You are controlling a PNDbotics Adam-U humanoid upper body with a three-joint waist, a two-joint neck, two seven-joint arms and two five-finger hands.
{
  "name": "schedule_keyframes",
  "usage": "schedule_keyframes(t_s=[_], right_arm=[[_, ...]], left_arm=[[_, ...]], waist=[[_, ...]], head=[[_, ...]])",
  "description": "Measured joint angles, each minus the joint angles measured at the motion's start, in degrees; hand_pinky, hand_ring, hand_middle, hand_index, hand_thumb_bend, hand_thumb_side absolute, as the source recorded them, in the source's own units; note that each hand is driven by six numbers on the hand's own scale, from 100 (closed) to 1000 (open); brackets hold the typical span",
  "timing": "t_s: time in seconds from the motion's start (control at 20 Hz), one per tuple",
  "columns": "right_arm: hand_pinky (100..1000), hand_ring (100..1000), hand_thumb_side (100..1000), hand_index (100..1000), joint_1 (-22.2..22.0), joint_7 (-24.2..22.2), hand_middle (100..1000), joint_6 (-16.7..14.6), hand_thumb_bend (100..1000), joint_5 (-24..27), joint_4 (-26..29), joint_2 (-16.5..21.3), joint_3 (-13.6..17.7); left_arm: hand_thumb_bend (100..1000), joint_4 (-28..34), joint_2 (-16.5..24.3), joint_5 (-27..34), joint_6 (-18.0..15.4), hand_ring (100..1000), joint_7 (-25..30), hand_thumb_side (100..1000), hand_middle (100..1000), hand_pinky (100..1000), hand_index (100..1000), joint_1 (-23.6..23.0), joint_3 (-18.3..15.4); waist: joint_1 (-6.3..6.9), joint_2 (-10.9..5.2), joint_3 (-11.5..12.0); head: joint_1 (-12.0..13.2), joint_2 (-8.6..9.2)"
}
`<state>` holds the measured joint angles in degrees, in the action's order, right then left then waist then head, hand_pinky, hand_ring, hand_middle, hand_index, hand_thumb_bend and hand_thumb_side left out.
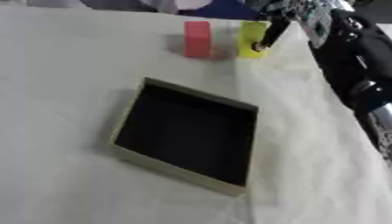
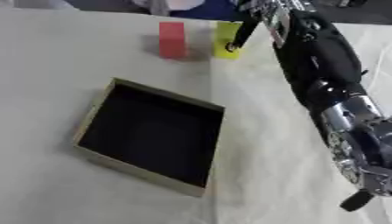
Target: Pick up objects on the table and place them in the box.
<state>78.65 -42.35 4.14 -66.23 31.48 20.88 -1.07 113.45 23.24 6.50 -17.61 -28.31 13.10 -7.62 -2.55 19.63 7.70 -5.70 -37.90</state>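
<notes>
Your right robot hand [image 1: 287,17] is far out over the bench, at the far right of the scene, with the black arm running in from the right edge. One dark finger [image 1: 269,37] points down and its tip touches the front of the yellow block [image 1: 249,39], low on its right side. You cannot tell from these views whether the other fingers are spread or curled; the palm is blurred and partly cut off at the top edge, and nothing shows the block being clamped.

You have the yellow block standing upright on the pale bench [image 1: 69,87], near the far edge. Just to its left stands the red block [image 1: 197,39], also upright, close beside it but apart, with a narrow strip of bench between them.

Nearer to you and a little left of the blocks lies the box [image 1: 130,159], a shallow open tray with tan walls and a dark inside, turned askew so one corner points toward the near right. You see nothing lying inside it, and it sits well apart from both blocks.

Your left robot hand does not show in either view.
</notes>
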Motion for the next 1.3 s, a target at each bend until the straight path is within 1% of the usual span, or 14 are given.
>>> schedule_keyframes(t_s=[0.35,0.5,0.6,0.7,0.75,0.8,0.85,0.95,1.1,1.3], right_arm=[[959,958,256,1000,0.07,0.58,892,0.98,216,0.12,-1.54,-0.46,0.01],[926,898,212,955,0.16,1.22,823,1.34,190,0.30,-1.75,-0.50,0.02],[909,867,181,900,0.16,2.15,785,1.56,165,0.29,-1.84,-0.58,0.02],[895,843,138,853,0.13,3.77,741,1.82,104,0.03,-1.84,-0.80,0.02],[895,843,138,853,0.07,4.84,741,1.96,104,-0.19,-1.80,-0.95,0.02],[888,828,116,821,-0.04,5.88,708,2.03,100,-0.35,-1.65,-0.98,0.02],[886,821,100,815,-0.06,6.85,700,2.06,100,-0.45,-1.26,-0.98,0.03],[884,810,100,807,-0.06,8.25,688,1.98,100,-0.66,-0.05,-0.97,0.03],[875,793,100,797,-0.06,8.92,671,1.34,100,-0.68,2.59,-0.74,-0.05],[843,745,100,772,-0.23,8.53,635,-1.34,100,1.24,8.03,1.79,-1.76]], left_arm=[[272,0.00,-0.03,0.04,0.01,733,0.02,716,708,666,781,0.01,0.00],[270,0.00,-0.04,0.04,0.01,733,0.03,718,708,666,781,0.01,0.00],[269,0.00,-0.05,0.04,0.02,733,0.04,719,708,667,780,0.01,0.00],[269,0.00,-0.06,0.06,0.03,733,0.04,718,708,667,780,0.01,0.00],[269,0.00,-0.06,0.08,0.03,733,0.05,718,708,667,780,0.01,0.00],[269,0.00,-0.06,0.08,0.03,734,0.05,716,708,668,781,0.01,0.00],[270,0.00,-0.06,0.08,0.03,734,0.05,715,708,668,781,0.01,0.01],[270,0.00,-0.06,0.09,0.03,734,0.05,714,708,669,781,0.02,0.01],[271,0.00,-0.06,0.09,0.03,735,0.05,710,708,670,781,0.02,0.01],[275,0.00,-0.06,0.09,0.03,735,0.04,707,708,671,782,0.01,0.00]], waist=[[0.05,0.03,0.01],[0.12,0.03,0.04],[0.12,0.03,0.07],[0.12,0.03,0.09],[0.12,0.03,0.11],[0.12,0.03,0.12],[0.12,0.03,0.11],[0.11,-0.01,0.08],[0.00,-0.24,-0.27],[-0.14,-0.82,-0.80]], head=[[-0.34,0.00],[-0.45,0.00],[-0.48,0.00],[-0.50,0.00],[-0.50,0.00],[-0.50,0.00],[-0.50,0.00],[-0.50,-0.01],[-0.46,-0.12],[-0.31,-0.42]])
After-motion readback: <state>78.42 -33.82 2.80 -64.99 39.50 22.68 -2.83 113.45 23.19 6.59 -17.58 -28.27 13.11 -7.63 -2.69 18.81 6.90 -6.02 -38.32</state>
